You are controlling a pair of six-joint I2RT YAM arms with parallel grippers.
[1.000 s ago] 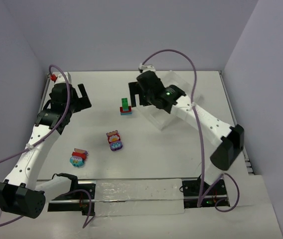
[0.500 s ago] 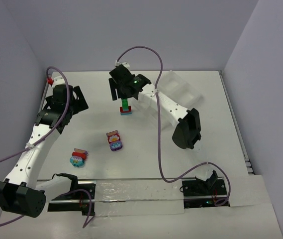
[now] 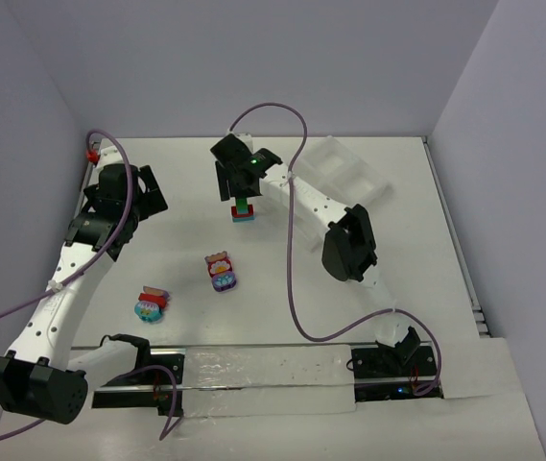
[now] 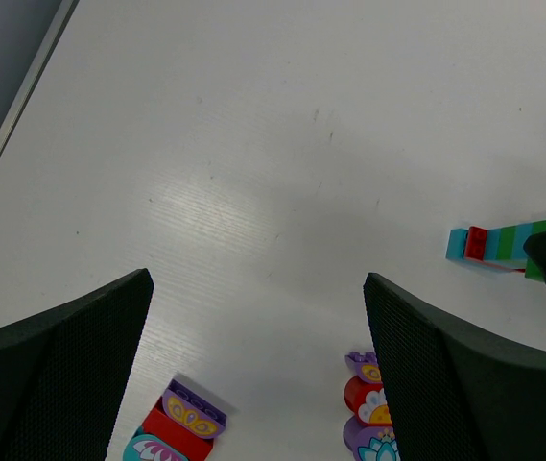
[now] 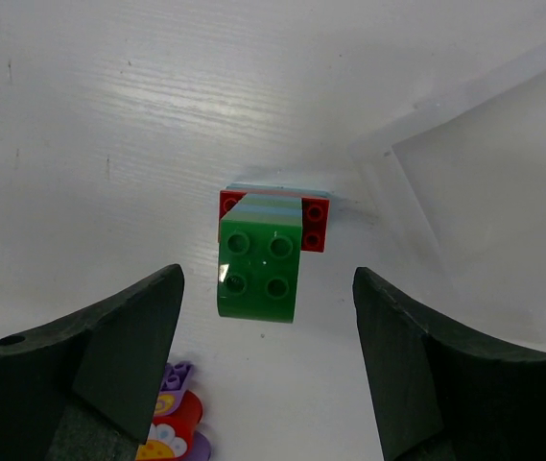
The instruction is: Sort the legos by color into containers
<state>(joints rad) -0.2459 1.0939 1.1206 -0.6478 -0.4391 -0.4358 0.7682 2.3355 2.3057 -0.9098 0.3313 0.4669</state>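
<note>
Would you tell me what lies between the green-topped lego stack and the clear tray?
Nothing: in the right wrist view, only a bare strip of white table separates the green-topped lego stack from the near corner of the clear tray.

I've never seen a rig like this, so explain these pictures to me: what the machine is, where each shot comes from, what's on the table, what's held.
Two white robot arms are bolted to the table, each ending in a two-finger gripper. The wide picture looks down from above and behind them. The other two come from wrist cameras, so the dark shapes at their sides are fingers. On the table lie a green-topped brick stack, two multicoloured clumps, and a clear tray at the far side. The right gripper hangs open over the stack; the left gripper is open over bare table. Nothing is held.
</note>
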